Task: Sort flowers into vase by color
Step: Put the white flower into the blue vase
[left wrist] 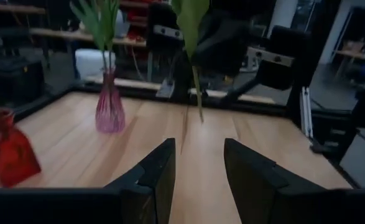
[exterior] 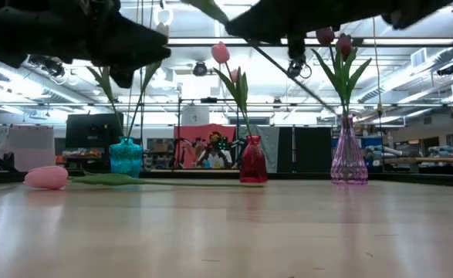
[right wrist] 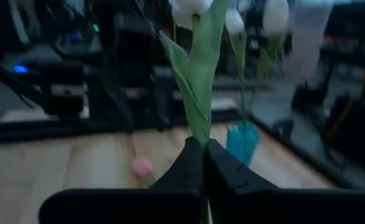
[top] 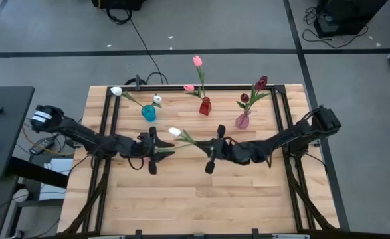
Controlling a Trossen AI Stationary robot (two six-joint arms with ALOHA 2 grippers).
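Note:
A white tulip [top: 175, 133] hangs over the table's middle, with my right gripper [top: 206, 145] shut on its stem. My left gripper [top: 163, 147] faces it from the left, open and holding nothing [left wrist: 198, 171]. At the back stand a teal vase [top: 148, 113] with white flowers, a red vase [top: 204, 106] with pink ones, and a purple vase [top: 242, 121] with maroon ones. One pink tulip [exterior: 47, 177] lies flat on the table in front of the teal vase; in the high view my left arm hides its head. My right gripper pinches the white tulip's green stem [right wrist: 200, 135] between its two fingers, just below the long leaves. The fingers come level from the table's right and lie across the stem. The tulip is clear of the table, tilted, its head [right wrist: 188, 7] toward my left arm and its stem end [left wrist: 199, 115] hanging below.
A black frame [top: 108, 113] runs along the table's left, right and far edges. The near half of the wooden table [top: 195, 199] is bare. Cables and equipment lie on the floor beyond the far edge.

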